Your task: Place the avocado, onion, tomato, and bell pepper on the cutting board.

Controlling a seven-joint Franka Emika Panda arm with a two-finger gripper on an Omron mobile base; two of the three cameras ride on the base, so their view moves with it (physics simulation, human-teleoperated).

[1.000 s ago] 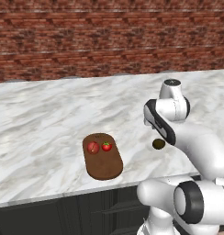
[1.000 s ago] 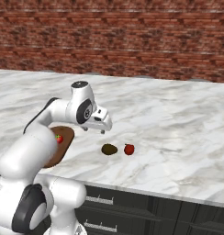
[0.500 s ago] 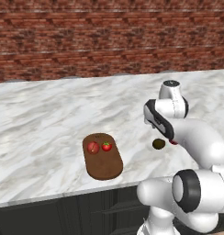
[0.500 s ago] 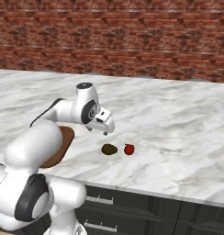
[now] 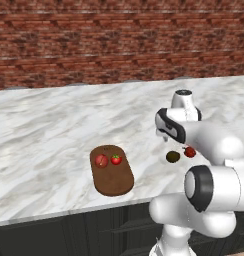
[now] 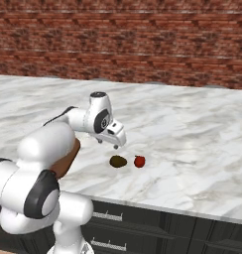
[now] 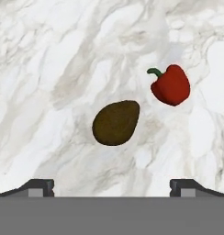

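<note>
Counter [image 5: 54, 125]: marble, beneath hand.
Cutting board [image 5: 113, 177]: brown, oblong, well to hand's left; onion [image 5: 101, 160] and tomato [image 5: 116, 159] sat on it, side by side.
Gripper [image 6: 108, 143]: hovered above counter, fingers spread wide, nothing held.
Avocado [image 7: 116, 122]: lay on counter under hand.
Bell pepper [image 7: 170, 85]: red, lay near avocado, apart from it.

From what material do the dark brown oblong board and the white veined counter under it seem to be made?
The dark brown oblong cutting board looks like wood with a matte finish: its brown is slightly mottled and shows no shine, though no clear grain can be seen. The white counter looks like polished marble: grey veins run across a pale, smooth surface. Since the picture is rendered, both are only likely.
</note>
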